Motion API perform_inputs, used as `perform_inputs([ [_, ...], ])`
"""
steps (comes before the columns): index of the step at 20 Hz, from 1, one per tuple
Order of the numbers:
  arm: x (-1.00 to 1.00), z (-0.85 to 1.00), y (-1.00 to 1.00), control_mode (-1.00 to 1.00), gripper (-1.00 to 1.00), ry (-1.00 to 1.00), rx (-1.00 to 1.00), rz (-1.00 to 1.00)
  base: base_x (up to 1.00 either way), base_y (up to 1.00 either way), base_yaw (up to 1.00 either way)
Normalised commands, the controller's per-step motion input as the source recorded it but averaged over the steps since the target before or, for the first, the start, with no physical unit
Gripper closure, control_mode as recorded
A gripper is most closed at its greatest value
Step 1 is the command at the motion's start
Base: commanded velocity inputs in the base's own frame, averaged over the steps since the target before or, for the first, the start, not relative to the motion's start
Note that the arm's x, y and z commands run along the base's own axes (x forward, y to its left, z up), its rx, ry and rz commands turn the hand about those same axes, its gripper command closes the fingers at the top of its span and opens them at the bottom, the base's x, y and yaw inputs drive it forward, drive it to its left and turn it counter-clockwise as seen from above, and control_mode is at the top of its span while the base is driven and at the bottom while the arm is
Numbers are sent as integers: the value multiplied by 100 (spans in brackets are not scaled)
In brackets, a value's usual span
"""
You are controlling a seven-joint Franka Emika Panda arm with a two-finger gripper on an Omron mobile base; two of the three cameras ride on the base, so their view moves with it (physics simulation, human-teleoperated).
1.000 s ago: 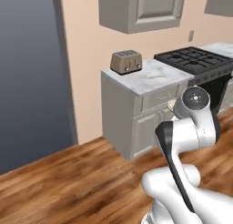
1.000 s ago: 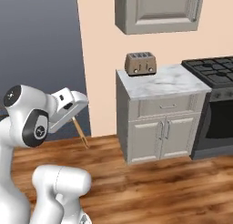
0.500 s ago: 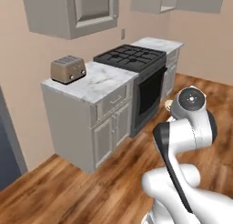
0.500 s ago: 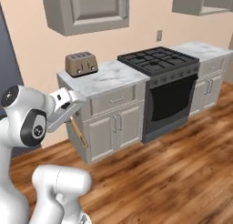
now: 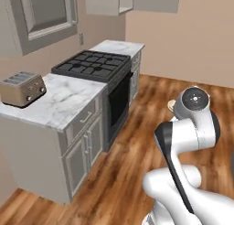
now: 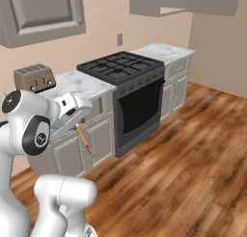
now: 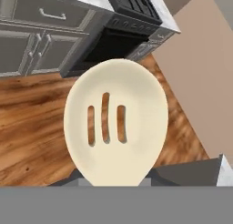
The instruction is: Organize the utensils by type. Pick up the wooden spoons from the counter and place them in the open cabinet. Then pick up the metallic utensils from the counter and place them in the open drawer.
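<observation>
My gripper (image 6: pixel 77 121) is shut on the wooden spoon (image 6: pixel 85 140), whose orange-brown handle hangs down below the hand, in front of the grey cabinet fronts. In the hand view the spoon's pale slotted bowl (image 7: pixel 116 123) stands up from between the finger tips of the gripper (image 7: pixel 116 181). A small piece of the spoon (image 5: pixel 171 104) peeks out beside the arm's top joint in the left base view. The white marble counter (image 5: pixel 68 103) (image 6: pixel 79 82) runs along the wall on both sides of a black stove. The metallic utensils and the open drawer are out of view.
A black stove with oven (image 5: pixel 93 66) (image 6: pixel 130 70) sits in the counter run. A metal toaster (image 5: pixel 20 89) (image 6: pixel 34 77) stands on the counter. Upper cabinets (image 5: pixel 41 18) (image 6: pixel 43 12) hang above. Wooden floor (image 6: pixel 183 164) spreads in front.
The whole picture has shifted as the base drove and turned: the stove and further counter have come into view. The spoon stays in the shut gripper.
</observation>
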Motion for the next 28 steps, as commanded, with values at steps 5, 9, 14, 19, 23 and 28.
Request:
perform_inputs([
  [5, 0, 0, 0, 100, 100, 0, 0, 0, 98, -2, -26],
  [9, 0, 0, 0, 100, 100, 0, 0, 0, 99, -16, -9],
  [14, 0, 0, 0, 100, 100, 0, 0, 0, 100, -27, 0],
  [19, 0, 0, 0, 100, 100, 0, 0, 0, 100, -38, 0],
  [23, 0, 0, 0, 100, 100, 0, 0, 0, 99, -38, 3],
  [28, 0, 0, 0, 100, 100, 0, 0, 0, 100, -38, 11],
])
